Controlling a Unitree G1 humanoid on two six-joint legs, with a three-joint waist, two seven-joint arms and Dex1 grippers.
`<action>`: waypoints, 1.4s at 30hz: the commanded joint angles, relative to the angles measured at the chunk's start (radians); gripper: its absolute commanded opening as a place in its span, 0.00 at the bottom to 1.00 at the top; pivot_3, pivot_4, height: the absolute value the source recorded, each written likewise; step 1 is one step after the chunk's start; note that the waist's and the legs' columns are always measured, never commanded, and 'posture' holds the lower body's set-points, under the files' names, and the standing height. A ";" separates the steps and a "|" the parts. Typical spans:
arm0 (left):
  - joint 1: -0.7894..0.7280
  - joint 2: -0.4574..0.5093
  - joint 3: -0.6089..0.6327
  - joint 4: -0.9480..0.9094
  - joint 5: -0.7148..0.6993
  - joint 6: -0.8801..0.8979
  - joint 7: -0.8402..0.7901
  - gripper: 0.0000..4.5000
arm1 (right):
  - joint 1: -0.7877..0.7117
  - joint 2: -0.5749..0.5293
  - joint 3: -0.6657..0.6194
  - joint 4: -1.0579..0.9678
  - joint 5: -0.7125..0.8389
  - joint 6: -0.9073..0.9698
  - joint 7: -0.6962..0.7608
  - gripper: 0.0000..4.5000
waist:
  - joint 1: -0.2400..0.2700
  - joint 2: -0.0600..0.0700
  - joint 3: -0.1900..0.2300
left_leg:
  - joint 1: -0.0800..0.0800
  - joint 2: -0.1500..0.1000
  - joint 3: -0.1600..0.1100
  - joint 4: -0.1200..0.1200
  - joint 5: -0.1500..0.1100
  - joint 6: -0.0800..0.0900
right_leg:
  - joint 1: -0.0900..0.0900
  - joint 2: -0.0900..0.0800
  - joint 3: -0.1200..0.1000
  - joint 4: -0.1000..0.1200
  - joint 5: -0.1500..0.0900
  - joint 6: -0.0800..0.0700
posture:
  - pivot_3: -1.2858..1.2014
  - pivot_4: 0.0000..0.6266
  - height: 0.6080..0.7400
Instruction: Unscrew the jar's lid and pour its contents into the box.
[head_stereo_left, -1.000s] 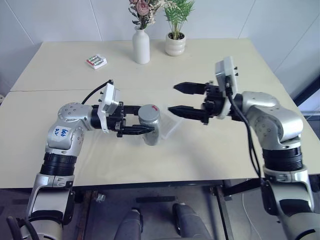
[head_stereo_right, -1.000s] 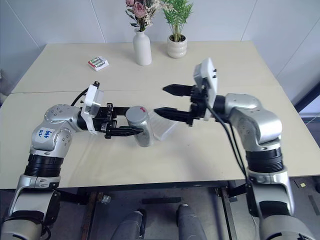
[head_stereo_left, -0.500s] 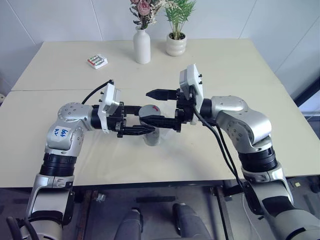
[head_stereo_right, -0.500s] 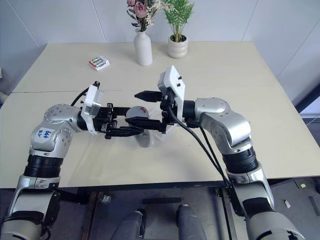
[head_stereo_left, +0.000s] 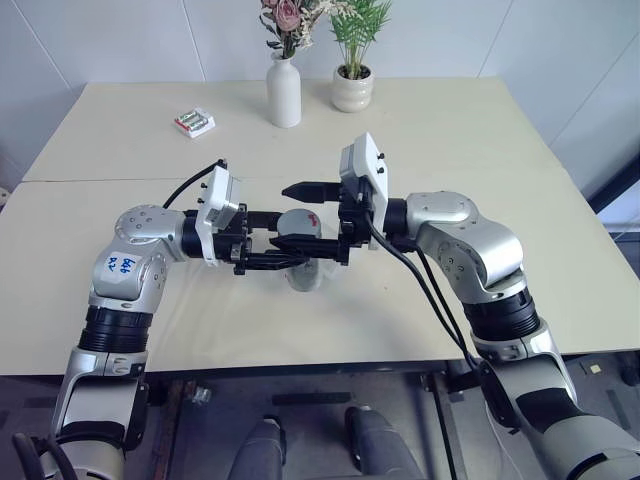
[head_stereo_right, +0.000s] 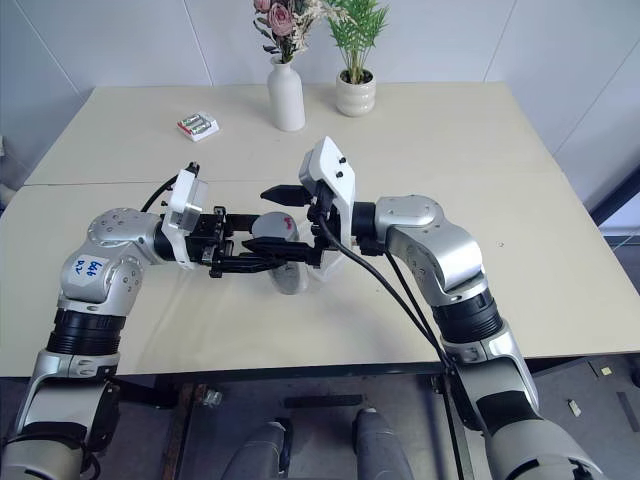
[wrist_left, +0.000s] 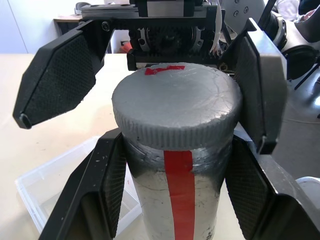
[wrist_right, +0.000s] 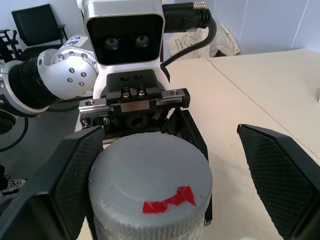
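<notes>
Above the cream tabletop (head_stereo_left: 420, 290), the left pincer (head_stereo_left: 285, 252) is clamped on the cylindrical jar (wrist_left: 177, 200), which bears a red label stripe. Its ribbed silver-grey lid (wrist_left: 176, 107) carries a scrap of red tape. The right pincer (head_stereo_left: 310, 222) stands spread wide, straddling the lid. Beneath lies the frosty clear plastic box (wrist_left: 45, 187); no writing seems legible.

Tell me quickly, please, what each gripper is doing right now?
Left gripper: shut on the jar, below the lid.
Right gripper: open, its fingers flanking the lid, not clamped on it.
</notes>
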 joint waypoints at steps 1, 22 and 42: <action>0.001 0.009 0.019 -0.039 -0.023 -0.002 -0.002 0.55 | -0.026 -0.025 -0.029 0.000 -0.005 -0.011 0.008 0.99 | 0.000 0.000 0.000 | 0.000 0.000 0.000 0.000 0.000 0.000 | 0.000 0.000 0.000 0.000 0.000 0.000 | 0.52 0.24 1.00; 0.000 0.012 0.017 -0.033 -0.025 -0.004 -0.001 0.55 | 0.026 -0.216 -0.146 0.068 0.019 -0.025 0.065 0.99 | 0.003 0.000 0.000 | 0.000 0.000 0.000 0.000 0.000 0.000 | 0.000 0.000 0.000 -0.001 0.000 0.000 | 0.52 0.24 1.00; 0.009 0.014 0.019 -0.051 -0.027 0.009 0.000 0.55 | 0.020 -0.141 -0.151 -0.115 0.184 0.102 0.048 0.99 | 0.001 0.000 0.000 | 0.000 0.000 0.000 0.001 0.000 0.000 | 0.000 0.000 0.000 0.000 0.000 0.000 | 0.52 0.24 1.00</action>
